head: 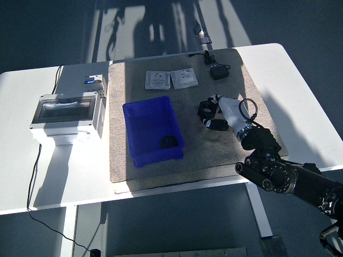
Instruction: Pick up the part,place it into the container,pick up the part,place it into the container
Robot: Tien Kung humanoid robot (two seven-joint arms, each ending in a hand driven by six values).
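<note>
A black part [206,111] sat on the brown mat [230,80], right of the mat's middle and well apart from the blue container [151,130]. The right hand [213,114] was on it: its dark fingers [215,125] wrapped the part from the right and below, and the part looked slightly tipped in that hold, though whether it had left the mat could not be told. The white wrist [231,110] ran back toward the desk's near right edge into the black arm [289,176].

The container stood left of the mat's middle, and 1 dark part [169,142] already lay in its near right corner.

Along the mat's far edge lay 2 white switch plates [171,79] side by side, and a black power adapter [218,71] with its cable rested near the far right corner.

Off the mat, on the white desk [300,85] toward its left edge, stood a grey enclosure box [67,114] with a clear lid, a small blue-lit device [91,81] just behind it.
</note>
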